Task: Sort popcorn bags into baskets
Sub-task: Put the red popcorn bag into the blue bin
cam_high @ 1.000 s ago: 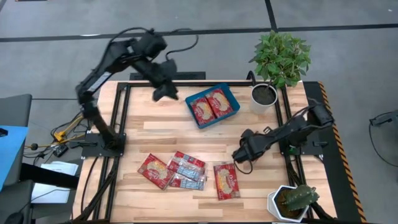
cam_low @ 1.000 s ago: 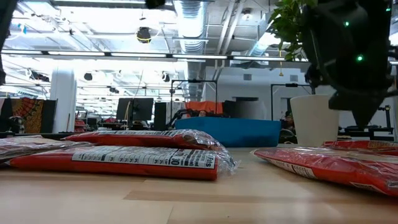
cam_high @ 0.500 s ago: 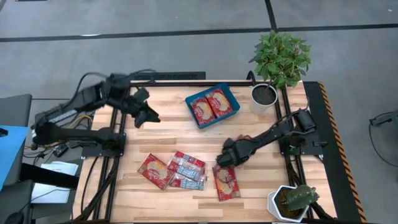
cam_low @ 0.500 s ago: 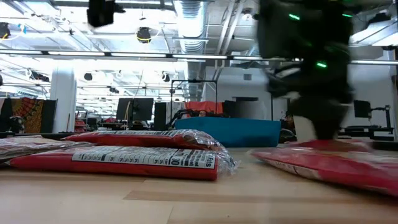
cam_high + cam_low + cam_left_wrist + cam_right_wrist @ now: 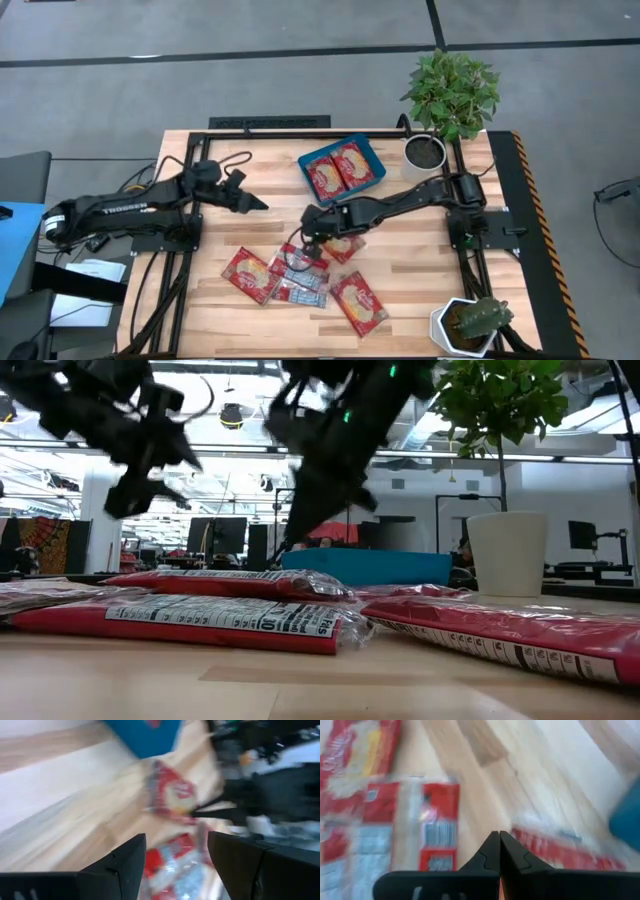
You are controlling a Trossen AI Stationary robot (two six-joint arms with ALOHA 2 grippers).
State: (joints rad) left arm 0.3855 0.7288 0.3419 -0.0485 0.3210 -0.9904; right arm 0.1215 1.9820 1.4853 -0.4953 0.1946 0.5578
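Two red popcorn bags [image 5: 340,168] lie in the teal basket [image 5: 309,159] at the table's far middle. Three more bags [image 5: 285,275], red and silvery-blue, overlap near the near edge, and a red one [image 5: 360,303] lies to their right. Another red bag [image 5: 343,247] lies flat beside my right gripper [image 5: 306,230]. That gripper is shut and reaches in from the right, low over the table's middle [image 5: 498,836]. My left gripper [image 5: 258,204] is open above bare wood left of the middle [image 5: 175,855]. My right gripper's shut fingertips [image 5: 492,845] stand right beside the red bag's edge [image 5: 530,837]. I cannot tell whether they touch it. The bag lies flat on the table. My left gripper touches nothing.
A white pot with a leafy plant [image 5: 425,150] stands right of the basket. A cactus pot [image 5: 468,322] sits at the near right corner. Black frame rails [image 5: 268,124] run along the far edge and both sides. Bare wood [image 5: 270,170] lies between my left gripper and the basket.
My left arm came down from high over the far edge toward the table's left-middle. My right gripper swept from the right side toward the left across the red bag there. That bag turned and slid toward the near edge, and a second red bag now shows beside the gripper.
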